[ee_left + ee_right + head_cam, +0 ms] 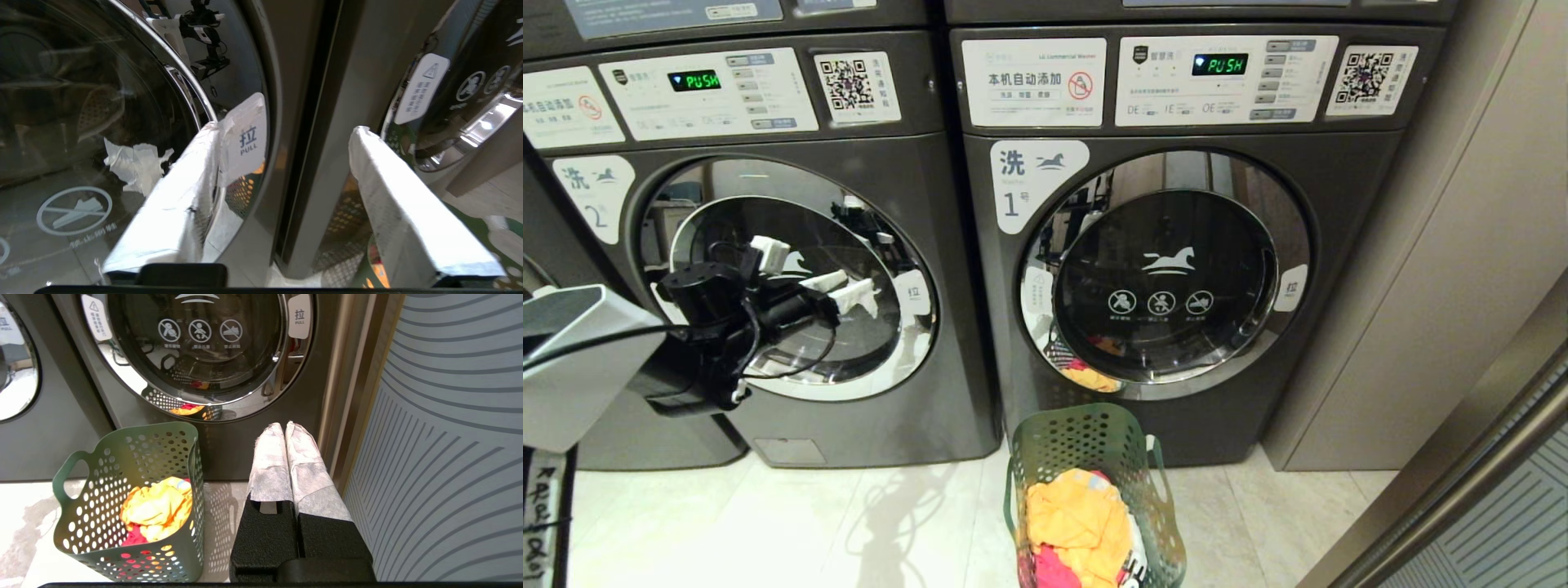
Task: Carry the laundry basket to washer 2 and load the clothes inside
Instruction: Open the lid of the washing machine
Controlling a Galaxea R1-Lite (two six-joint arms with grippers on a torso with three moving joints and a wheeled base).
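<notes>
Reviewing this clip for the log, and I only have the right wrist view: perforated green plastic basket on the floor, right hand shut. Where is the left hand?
Observer: The left hand hovers, open, before the dark grey front-load washer labelled 2.
Operator: Near its handle?
Observer: One finger lies beside the white PULL label at the door's edge; I cannot tell if it touches.
Operator: Door open?
Observer: No, the round chrome-rimmed glass door is shut.

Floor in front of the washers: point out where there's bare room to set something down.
Bare tiles lie before washer 2, left of the laundry basket. A narrower strip runs right of the basket to the wall panel. It is crowded below washer 1, where the basket stands.
</notes>
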